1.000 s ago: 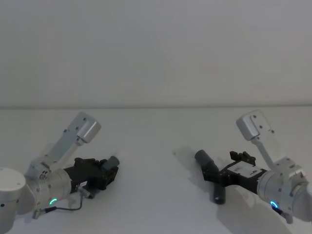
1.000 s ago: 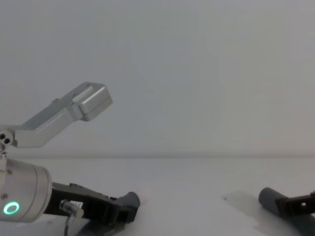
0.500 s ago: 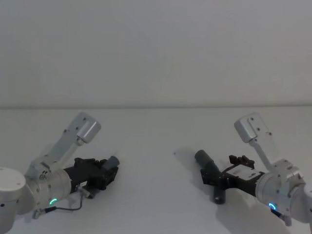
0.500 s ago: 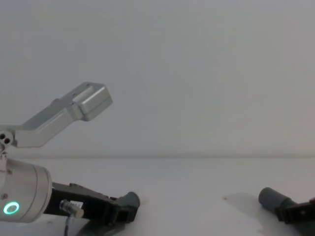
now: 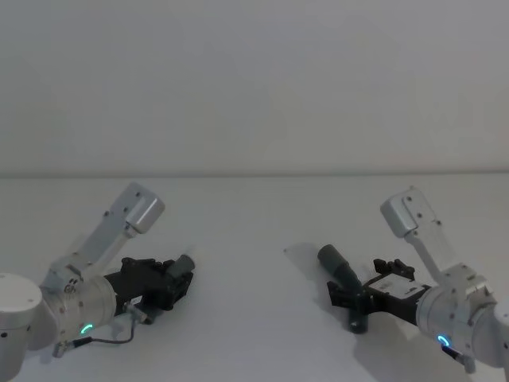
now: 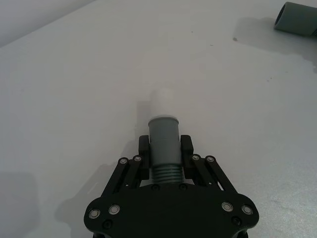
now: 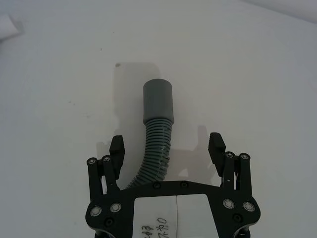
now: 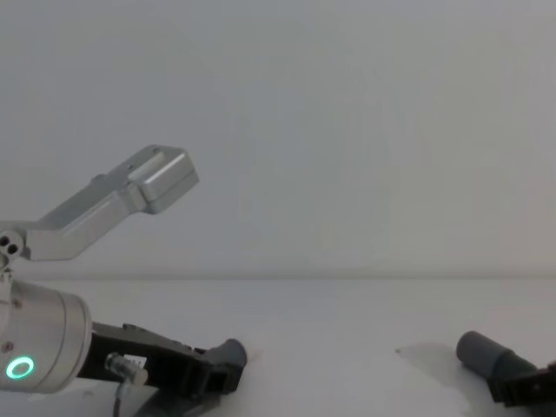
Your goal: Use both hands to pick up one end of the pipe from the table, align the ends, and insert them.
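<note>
In the lower left of the head view, the left hand [image 5: 180, 279] is sitting low on the table [image 5: 254, 326], pinching the tipped end [image 6: 163, 141] of the pipe [image 7: 154, 148] by its smooth grey cuff, with the white tip [image 6: 162, 101] poking out ahead of the fingers. In the lower right, the right hand [image 7: 167, 145] is spread wide with nothing in its grasp. Its 2 fingers are straddling the ribbed hose just behind the socket end [image 7: 157, 101], which is lying on the table well apart from the tipped end.

The main risk, as I judge it, is sitting with the right hand. The hose is running nearer 1 finger than the other, so closing now is likely to shove it sideways rather than centre it. Closing on the soft ribs instead of the cuff is also risky, since the socket could droop or swing once lifted, leaving the 2 ends misaligned. The white tip could then be jamming against the socket rim instead of sliding in.
</note>
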